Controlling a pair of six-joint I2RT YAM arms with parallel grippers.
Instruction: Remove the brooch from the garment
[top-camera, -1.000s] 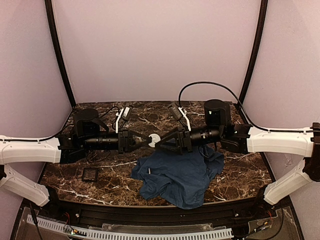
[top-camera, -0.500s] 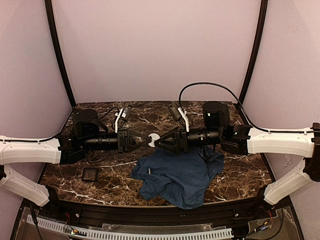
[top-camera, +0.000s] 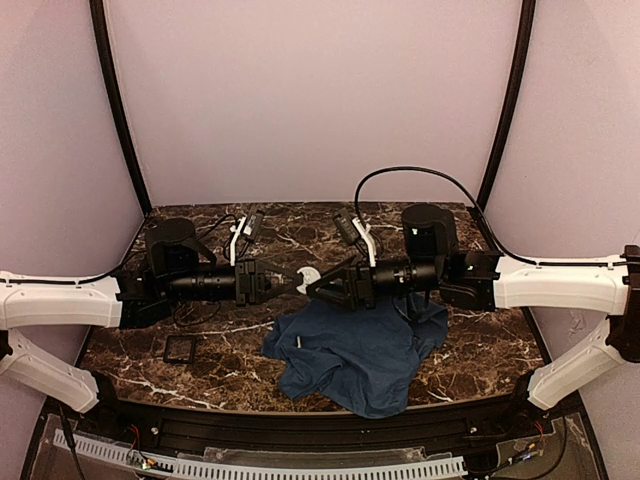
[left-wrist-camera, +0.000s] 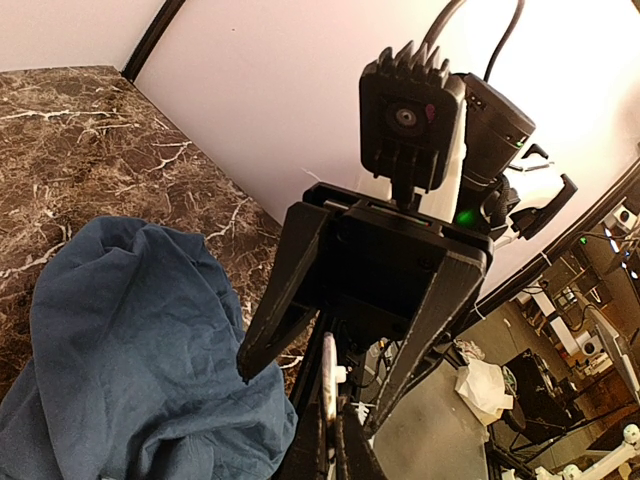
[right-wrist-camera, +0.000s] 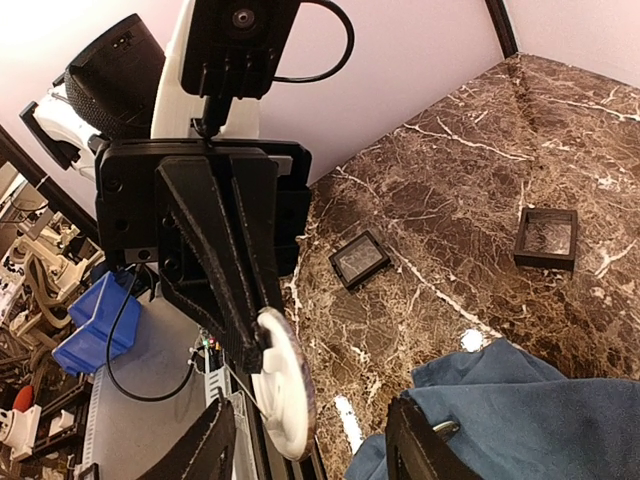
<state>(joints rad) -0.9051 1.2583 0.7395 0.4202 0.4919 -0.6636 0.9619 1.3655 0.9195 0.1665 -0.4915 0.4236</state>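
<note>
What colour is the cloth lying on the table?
Dark blue; the cloth shows best in the top external view.

A robotics lab: pale booth walls (top-camera: 300, 100) around a marble-look table (top-camera: 480, 350), cluttered benches (left-wrist-camera: 560, 390) beyond.

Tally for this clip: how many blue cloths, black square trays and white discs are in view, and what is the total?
Blue cloth: 1
Black square trays: 2
Brooch, a white disc: 1
Total: 4
</note>
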